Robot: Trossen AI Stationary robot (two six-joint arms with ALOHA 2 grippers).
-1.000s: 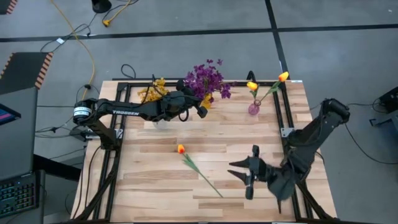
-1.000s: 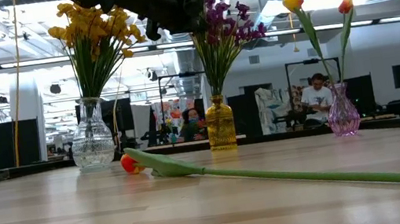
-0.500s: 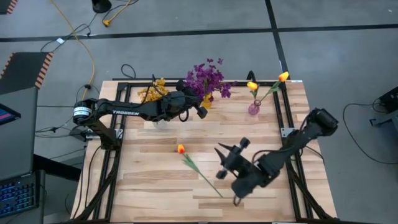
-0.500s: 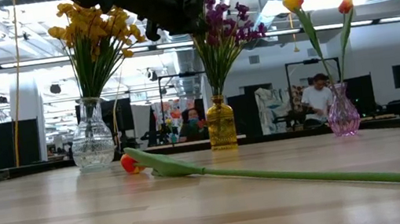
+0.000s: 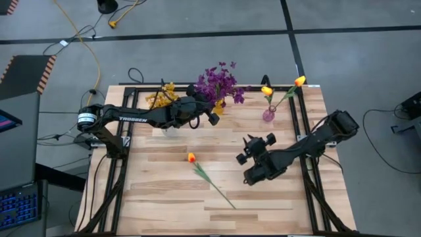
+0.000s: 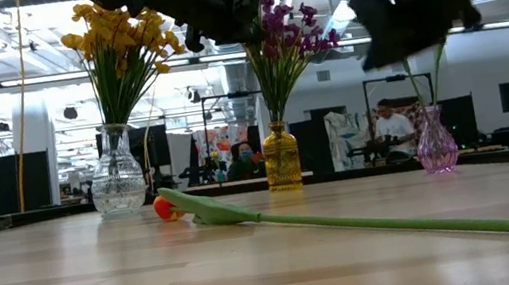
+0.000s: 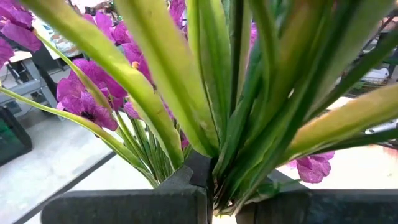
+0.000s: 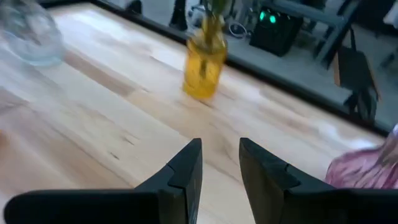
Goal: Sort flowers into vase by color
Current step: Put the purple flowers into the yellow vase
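Note:
A purple bunch stands with its stems in the amber vase at the table's far middle, and my left gripper is shut on those stems. Yellow flowers stand in a clear glass vase at the far left. Two tulips stand in a pink vase at the far right. One orange tulip lies flat on the table, its stem running toward the near edge. My right gripper hangs open right of it, above the table, pointing at the amber vase. My left gripper pinches the purple bunch's green stems between its two fingers, below the blossoms and above the vase mouth. The fingers come in about level from the table's left, across the stems. The bunch stands upright, its lower stem ends in the amber vase.
A black metal frame runs along the table's edges. The three vases stand in a row along the far edge. Bare wood lies between the lying tulip and the near edge. People sit in the room beyond the table.
My right gripper has swung from the near right corner toward the table's middle and far edge, sinking and turning until it points at the vases; it now shows in the low view. The tulip on the table has not moved.

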